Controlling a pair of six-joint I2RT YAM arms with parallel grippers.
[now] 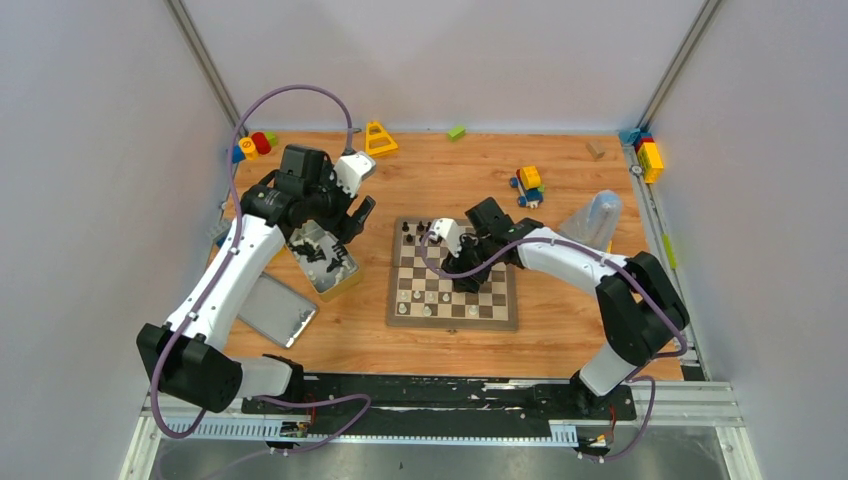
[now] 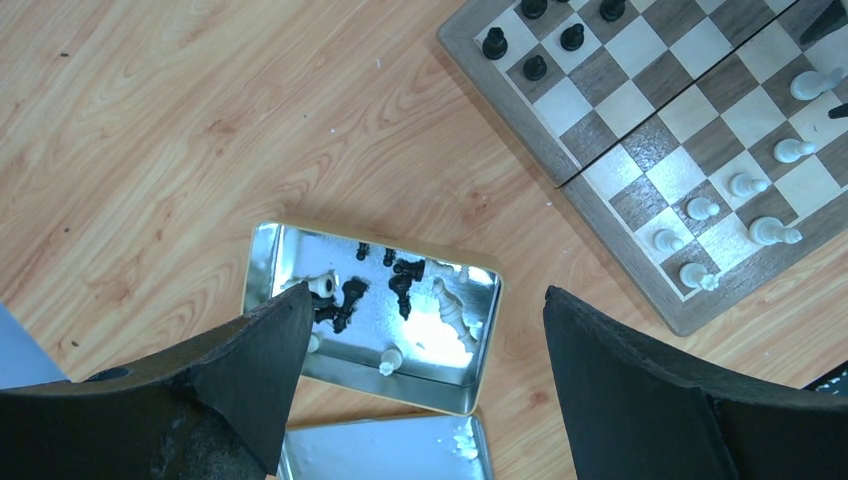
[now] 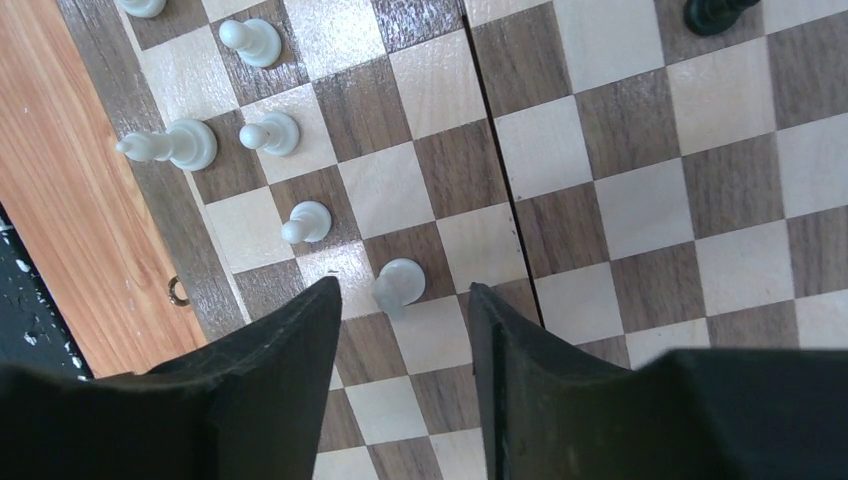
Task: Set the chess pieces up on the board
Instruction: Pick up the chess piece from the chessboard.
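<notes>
Both my claws stood apart, one over the tin, one over the chessboard.
My left claw (image 2: 425,300) gaped wide above the open tin (image 2: 262,262), black and white chess pieces (image 2: 400,282) jumbled inside it and its lid (image 2: 400,450) flat alongside. The chessboard (image 1: 452,318) lay rightward. There my right claw (image 3: 405,288) stood parted, a white pawn (image 3: 400,283) at its mouth, touching neither finger. Other white pawns (image 3: 268,133) crowded just left, and toy blocks (image 1: 528,185) sat beyond.

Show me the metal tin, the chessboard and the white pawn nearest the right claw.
Metal tin (image 2: 262,270): left wrist view, on its left inner wall.
Chessboard (image 1: 455,323): top view, on its near wooden border.
White pawn (image 3: 404,277): right wrist view, on its round base.
</notes>
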